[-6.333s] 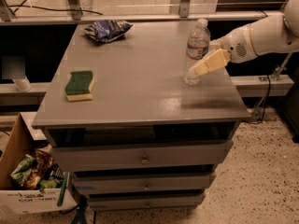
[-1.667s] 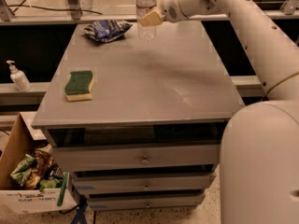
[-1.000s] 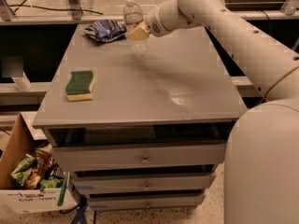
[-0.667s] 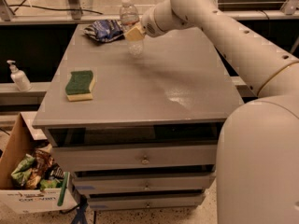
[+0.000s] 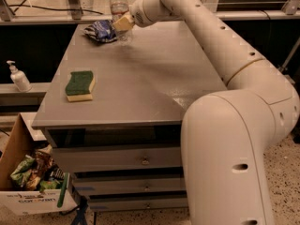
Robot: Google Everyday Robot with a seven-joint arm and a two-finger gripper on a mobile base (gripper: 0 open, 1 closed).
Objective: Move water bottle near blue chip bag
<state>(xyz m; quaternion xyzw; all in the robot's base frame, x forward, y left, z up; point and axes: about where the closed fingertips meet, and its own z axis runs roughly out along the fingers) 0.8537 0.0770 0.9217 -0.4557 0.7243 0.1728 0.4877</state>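
Observation:
The water bottle is a clear plastic bottle with a white cap, upright at the far end of the grey table. My gripper is shut on the bottle's lower part, its tan fingers wrapped around it. The blue chip bag lies wrinkled on the table just left of the bottle, almost touching it. The bottle's base shows below the fingers, but I cannot tell whether it rests on the table.
A green-and-yellow sponge lies at the table's left front. A white pump-top bottle stands on a ledge to the left. A cardboard box of snack bags sits on the floor. My arm fills the right side.
My gripper has carried the water bottle from the table's right side to the far left, and it is now right next to the blue chip bag.

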